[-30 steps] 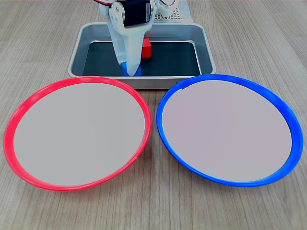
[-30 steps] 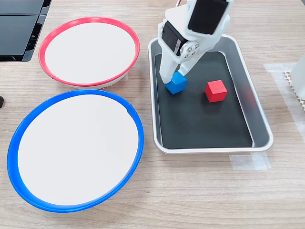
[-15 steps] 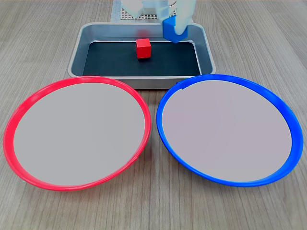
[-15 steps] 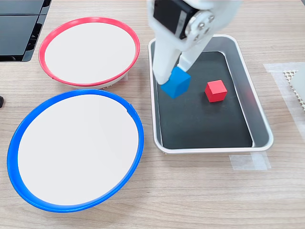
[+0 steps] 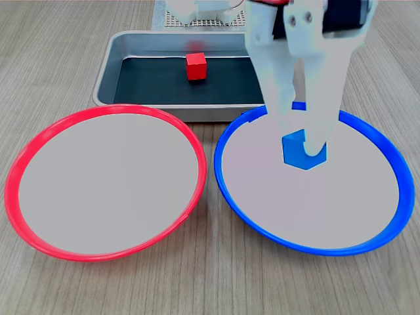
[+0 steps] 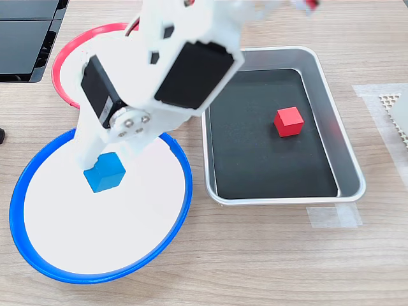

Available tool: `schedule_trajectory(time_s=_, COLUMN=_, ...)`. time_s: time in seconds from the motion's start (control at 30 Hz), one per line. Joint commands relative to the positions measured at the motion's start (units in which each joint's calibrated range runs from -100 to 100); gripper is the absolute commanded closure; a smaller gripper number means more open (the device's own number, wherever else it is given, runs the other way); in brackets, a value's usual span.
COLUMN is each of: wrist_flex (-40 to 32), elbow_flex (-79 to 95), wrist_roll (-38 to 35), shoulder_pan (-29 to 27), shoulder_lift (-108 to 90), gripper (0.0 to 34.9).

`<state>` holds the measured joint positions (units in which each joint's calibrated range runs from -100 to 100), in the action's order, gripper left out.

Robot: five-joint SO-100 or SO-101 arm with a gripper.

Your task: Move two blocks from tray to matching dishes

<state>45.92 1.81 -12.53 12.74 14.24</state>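
Note:
The blue block (image 5: 303, 150) (image 6: 104, 173) is held between the white fingers of my gripper (image 5: 304, 139) (image 6: 101, 159), over the pale centre of the blue-rimmed dish (image 5: 379, 136) (image 6: 182, 210). Whether the block touches the dish cannot be told. The red block (image 5: 196, 66) (image 6: 289, 121) lies alone on the black floor of the metal tray (image 5: 107, 72) (image 6: 347, 159). The red-rimmed dish (image 5: 39, 141) (image 6: 64, 54) holds nothing; my arm hides part of it in the second exterior view.
A dark panel (image 6: 25, 38) lies at the second exterior view's upper left. Clear tape (image 6: 335, 217) holds the tray's near edge to the wooden table. A white perforated base (image 5: 197, 21) sits behind the tray in the first exterior view.
My gripper lifted the blue block out of the tray and carried it over the blue-rimmed dish, lowering toward its centre. The red block stayed put.

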Motion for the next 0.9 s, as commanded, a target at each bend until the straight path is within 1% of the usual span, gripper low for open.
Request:
schedule_trajectory(time_s=0.0, wrist_flex=-1.64, elbow_flex=2.15, wrist_roll=-1.76, shoulder_pan=0.20, shoulder_lift=-1.83, gripper=16.6)
schedule_trajectory(time_s=0.07, wrist_flex=-1.14, elbow_flex=4.24, wrist_roll=-2.34, shoulder_pan=0.20, shoulder_lift=-4.22, gripper=16.4)
schedule_trajectory(time_s=0.1, wrist_flex=-0.48, elbow_flex=5.88, wrist_roll=-2.74, shoulder_pan=0.01, shoulder_lift=-6.26, gripper=17.0)
schedule_trajectory(time_s=0.13, wrist_flex=0.84, elbow_flex=7.61, wrist_roll=-3.32, shoulder_pan=-0.08, shoulder_lift=-8.48, gripper=20.3)
schedule_trajectory(time_s=0.17, wrist_flex=2.49, elbow_flex=9.52, wrist_roll=-4.20, shoulder_pan=-0.18, shoulder_lift=-10.95, gripper=25.6)
schedule_trajectory(time_s=0.23, wrist_flex=5.63, elbow_flex=14.25, wrist_roll=-6.25, shoulder_pan=-0.46, shoulder_lift=-17.01, gripper=30.5)
schedule_trajectory(time_s=0.27, wrist_flex=8.27, elbow_flex=16.44, wrist_roll=-7.81, shoulder_pan=-0.74, shoulder_lift=-20.25, gripper=34.6)
schedule_trajectory(time_s=0.3, wrist_flex=13.38, elbow_flex=18.90, wrist_roll=-10.40, shoulder_pan=-1.40, shoulder_lift=-24.68, gripper=34.6)
schedule_trajectory(time_s=0.33, wrist_flex=20.81, elbow_flex=21.72, wrist_roll=-14.41, shoulder_pan=-3.38, shoulder_lift=-29.80, gripper=34.6)
schedule_trajectory(time_s=0.43, wrist_flex=27.00, elbow_flex=26.63, wrist_roll=-19.98, shoulder_pan=-7.43, shoulder_lift=-35.52, gripper=34.6)
schedule_trajectory(time_s=0.47, wrist_flex=27.83, elbow_flex=28.54, wrist_roll=-21.73, shoulder_pan=-9.03, shoulder_lift=-36.88, gripper=33.1)
schedule_trajectory(time_s=0.5, wrist_flex=28.49, elbow_flex=30.64, wrist_roll=-24.22, shoulder_pan=-11.00, shoulder_lift=-38.16, gripper=30.3)
schedule_trajectory(time_s=0.6, wrist_flex=28.66, elbow_flex=36.10, wrist_roll=-31.65, shoulder_pan=-16.74, shoulder_lift=-40.12, gripper=20.3)
schedule_trajectory(time_s=0.63, wrist_flex=28.49, elbow_flex=37.56, wrist_roll=-34.04, shoulder_pan=-18.44, shoulder_lift=-40.29, gripper=16.4)
schedule_trajectory(time_s=0.67, wrist_flex=27.99, elbow_flex=38.74, wrist_roll=-35.85, shoulder_pan=-19.57, shoulder_lift=-40.29, gripper=14.8)
schedule_trajectory(time_s=0.7, wrist_flex=27.25, elbow_flex=39.92, wrist_roll=-37.51, shoulder_pan=-20.41, shoulder_lift=-40.29, gripper=14.4)
schedule_trajectory(time_s=0.77, wrist_flex=25.77, elbow_flex=41.93, wrist_roll=-39.80, shoulder_pan=-21.26, shoulder_lift=-40.04, gripper=12.5)
schedule_trajectory(time_s=0.87, wrist_flex=24.86, elbow_flex=43.57, wrist_roll=-42.74, shoulder_pan=-21.54, shoulder_lift=-39.87, gripper=12.5)
